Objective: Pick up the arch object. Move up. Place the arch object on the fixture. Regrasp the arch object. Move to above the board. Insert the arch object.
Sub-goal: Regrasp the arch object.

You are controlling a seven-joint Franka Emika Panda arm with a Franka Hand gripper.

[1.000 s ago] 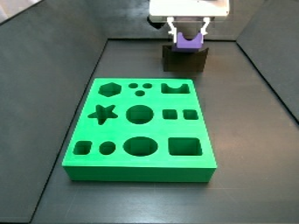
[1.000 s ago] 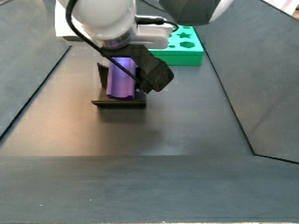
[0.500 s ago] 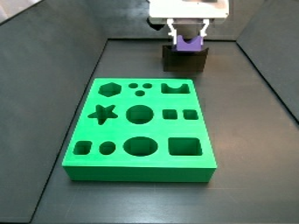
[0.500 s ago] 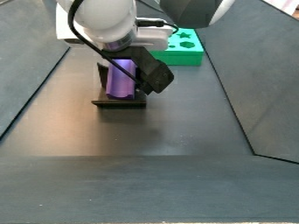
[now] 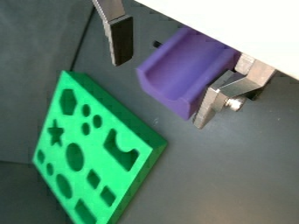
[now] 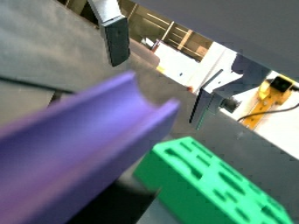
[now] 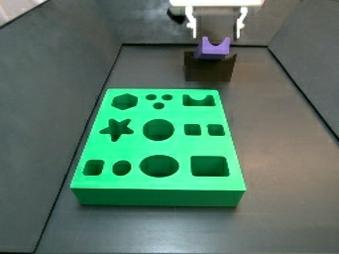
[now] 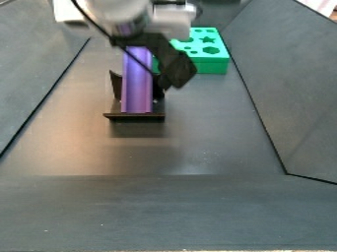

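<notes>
The purple arch object [image 7: 213, 46] lies tilted on the dark fixture [image 7: 209, 68] at the back of the floor, its channel showing in a wrist view [image 5: 181, 70]. My gripper [image 7: 217, 27] hangs just above it, open. The silver fingers [image 5: 119, 39] stand on either side of the piece's top end with a gap, and nothing is held between them. In a side view the arch object [image 8: 137, 85] rises from the fixture [image 8: 136, 115]. The green board [image 7: 159, 149] with its cut-outs lies flat in front of the fixture.
Dark sloping walls [image 7: 73, 89] close in the floor on both sides. The board [image 8: 200, 51] lies beyond the fixture in a side view, and it shows below the gripper in both wrist views [image 5: 87, 149] [image 6: 211, 185].
The gripper has let go of the arch object and risen; a second ago its fingers were low around the piece on the fixture. The arch object stays lying tilted there.
</notes>
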